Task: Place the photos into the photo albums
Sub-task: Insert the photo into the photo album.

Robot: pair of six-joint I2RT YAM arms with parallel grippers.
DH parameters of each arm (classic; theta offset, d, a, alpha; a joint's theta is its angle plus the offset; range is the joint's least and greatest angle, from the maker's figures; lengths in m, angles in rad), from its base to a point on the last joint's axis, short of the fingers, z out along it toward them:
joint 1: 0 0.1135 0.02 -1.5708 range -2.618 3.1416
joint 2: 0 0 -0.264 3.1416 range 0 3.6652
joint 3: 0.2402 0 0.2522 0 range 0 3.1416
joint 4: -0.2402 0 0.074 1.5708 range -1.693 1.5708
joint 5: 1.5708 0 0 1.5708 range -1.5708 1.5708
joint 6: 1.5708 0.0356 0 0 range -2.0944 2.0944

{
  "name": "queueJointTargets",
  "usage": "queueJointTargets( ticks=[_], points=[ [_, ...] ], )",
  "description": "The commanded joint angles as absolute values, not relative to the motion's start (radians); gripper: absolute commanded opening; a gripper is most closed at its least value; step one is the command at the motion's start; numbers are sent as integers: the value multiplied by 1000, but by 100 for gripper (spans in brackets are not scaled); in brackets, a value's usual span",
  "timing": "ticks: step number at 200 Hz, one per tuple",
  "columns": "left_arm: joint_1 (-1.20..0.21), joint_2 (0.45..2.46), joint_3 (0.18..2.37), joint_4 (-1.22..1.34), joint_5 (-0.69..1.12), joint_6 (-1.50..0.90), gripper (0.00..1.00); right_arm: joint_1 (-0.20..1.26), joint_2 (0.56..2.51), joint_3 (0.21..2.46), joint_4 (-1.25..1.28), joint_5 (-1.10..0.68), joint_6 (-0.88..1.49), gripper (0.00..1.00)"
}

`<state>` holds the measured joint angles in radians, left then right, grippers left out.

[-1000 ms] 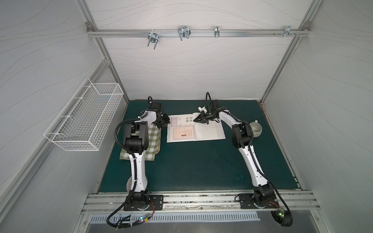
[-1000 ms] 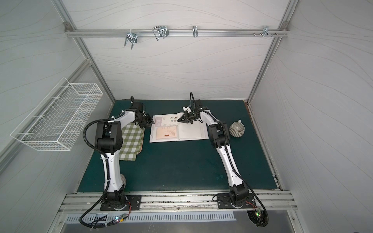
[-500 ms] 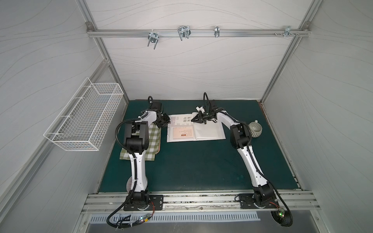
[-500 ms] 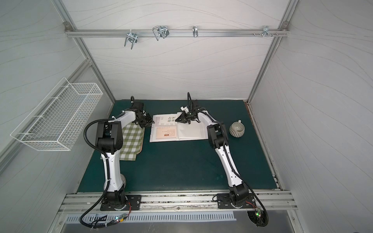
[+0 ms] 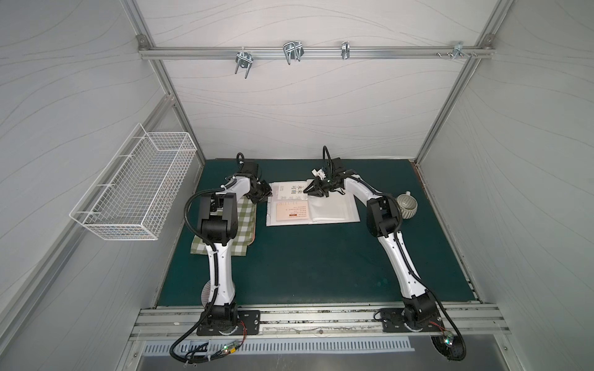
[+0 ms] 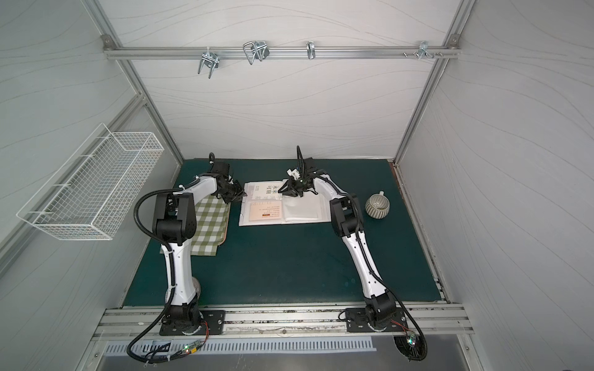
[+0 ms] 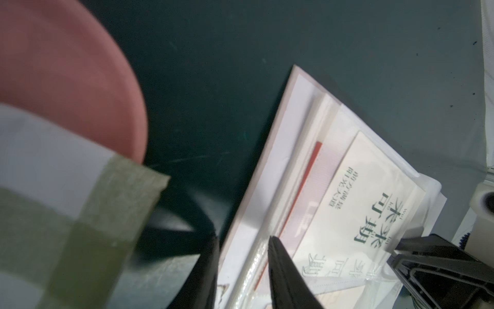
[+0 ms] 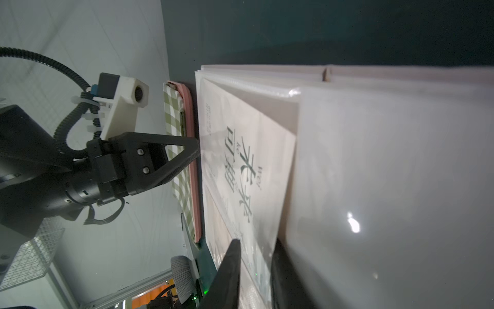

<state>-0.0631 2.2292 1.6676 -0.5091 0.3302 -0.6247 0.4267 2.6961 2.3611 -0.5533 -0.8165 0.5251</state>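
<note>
The photo album [image 5: 334, 208] [image 6: 305, 208] lies open at the back of the green mat. Its left page holds a white photo with black characters [image 5: 291, 189] [image 7: 374, 187] [image 8: 240, 149] above a cream photo with small text [image 5: 292, 212] [image 6: 266, 212]. A red photo's edge [image 7: 307, 174] shows in a sleeve underneath. My right gripper [image 5: 307, 190] [image 8: 255, 246] is open near the spine, its fingers straddling the white photo's edge. My left gripper [image 5: 268, 194] [image 7: 242, 238] is open, its tips at the album's left margin.
A green-and-white checked cloth [image 5: 244, 218] [image 7: 53, 214] over a pink plate [image 7: 66, 67] lies just left of the album, under my left arm. A ribbed mug [image 5: 406, 205] [image 6: 377, 207] lies right of the album. A wire basket [image 5: 135, 189] hangs on the left wall.
My right gripper has slid left across the album toward the white photo's edge, and its jaws have parted. The left arm has stayed put.
</note>
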Motion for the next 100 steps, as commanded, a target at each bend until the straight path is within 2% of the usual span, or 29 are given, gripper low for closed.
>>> queueJointTargets(
  ticks=[1, 42, 86, 100],
  points=[
    [-99, 2290, 1653, -523, 356, -629, 35, 398, 2586, 2336, -669, -700, 436, 25],
    [-99, 2284, 1648, -521, 357, -629, 35, 391, 2576, 2353, -706, -643, 403, 22],
    [-100, 2288, 1646, -519, 364, -632, 35, 405, 2612, 2373, -699, -564, 383, 3],
    [-98, 2287, 1645, -518, 364, -633, 35, 417, 2614, 2373, -694, -529, 366, 0]
  ],
)
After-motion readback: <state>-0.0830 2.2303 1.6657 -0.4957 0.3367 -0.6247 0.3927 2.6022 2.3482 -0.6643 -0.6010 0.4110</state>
